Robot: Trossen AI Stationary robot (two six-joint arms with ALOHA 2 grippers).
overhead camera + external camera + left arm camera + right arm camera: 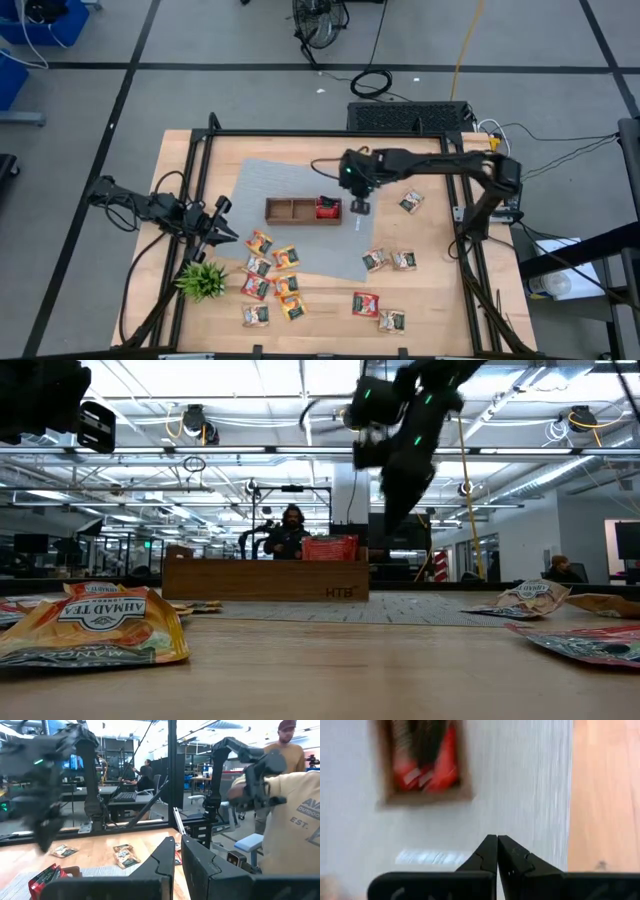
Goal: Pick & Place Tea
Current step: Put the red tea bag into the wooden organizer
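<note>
While red tea sachets (327,207) sit in the wooden tray's (290,211) right compartment, your right gripper (360,207) hangs closed and empty beside it; many sachets (272,280) remain near the table's front edge.

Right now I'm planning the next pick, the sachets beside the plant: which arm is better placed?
Left. Its tool waits at the mat's left edge, close to the sachet cluster by the plant. The right tool, shut and empty, is beside the tray.

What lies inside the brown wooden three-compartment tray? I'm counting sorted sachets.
In the brown wooden tray, red tea sachets fill the compartment nearest the right gripper. The other two look empty. How many are stacked there stays hidden.
</note>
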